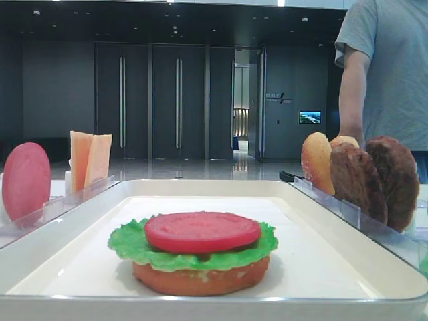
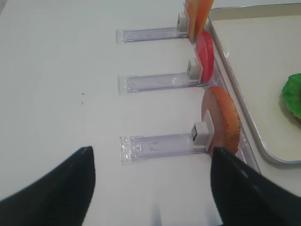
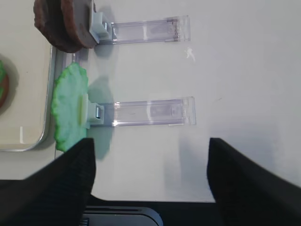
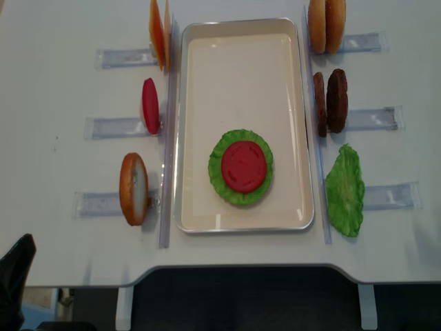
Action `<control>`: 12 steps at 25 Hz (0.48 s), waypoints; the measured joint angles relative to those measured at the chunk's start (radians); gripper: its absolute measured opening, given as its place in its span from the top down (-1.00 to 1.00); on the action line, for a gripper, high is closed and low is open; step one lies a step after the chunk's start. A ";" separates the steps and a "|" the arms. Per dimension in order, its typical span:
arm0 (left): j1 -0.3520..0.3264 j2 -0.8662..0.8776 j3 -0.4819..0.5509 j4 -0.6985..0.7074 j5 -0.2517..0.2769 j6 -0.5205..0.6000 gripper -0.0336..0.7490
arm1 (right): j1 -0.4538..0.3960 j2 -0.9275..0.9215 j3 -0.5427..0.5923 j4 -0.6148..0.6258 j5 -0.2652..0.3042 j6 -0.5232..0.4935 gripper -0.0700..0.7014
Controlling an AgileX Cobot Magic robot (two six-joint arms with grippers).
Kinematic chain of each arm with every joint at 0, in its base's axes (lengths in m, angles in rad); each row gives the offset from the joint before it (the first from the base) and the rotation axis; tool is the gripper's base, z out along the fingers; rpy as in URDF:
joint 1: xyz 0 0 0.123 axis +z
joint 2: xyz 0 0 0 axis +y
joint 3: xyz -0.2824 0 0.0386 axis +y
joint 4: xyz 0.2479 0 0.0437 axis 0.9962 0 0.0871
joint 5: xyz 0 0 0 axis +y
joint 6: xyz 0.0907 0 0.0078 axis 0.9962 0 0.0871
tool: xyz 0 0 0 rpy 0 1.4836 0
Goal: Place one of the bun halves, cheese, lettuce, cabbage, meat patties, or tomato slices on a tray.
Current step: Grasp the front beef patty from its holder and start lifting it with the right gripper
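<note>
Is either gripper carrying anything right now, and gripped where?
Nothing is held. The right gripper and left gripper both stand open over bare table, with only empty space between their fingers.

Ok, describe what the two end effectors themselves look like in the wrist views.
Only the fingers show. The right end effector has two broad black fingers with a finely ribbed, matte surface, tapering upward. The left end effector shows the same pair of black wedge-shaped fingers. No cables or markings are visible.

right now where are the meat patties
In the overhead view the meat patties stand upright in a rack right of the tray, between the bun halves and the spare lettuce.
</note>
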 joint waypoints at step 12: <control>0.000 0.000 0.000 0.000 0.000 0.000 -0.56 | 0.000 0.348 -0.237 0.000 0.022 -0.042 -0.44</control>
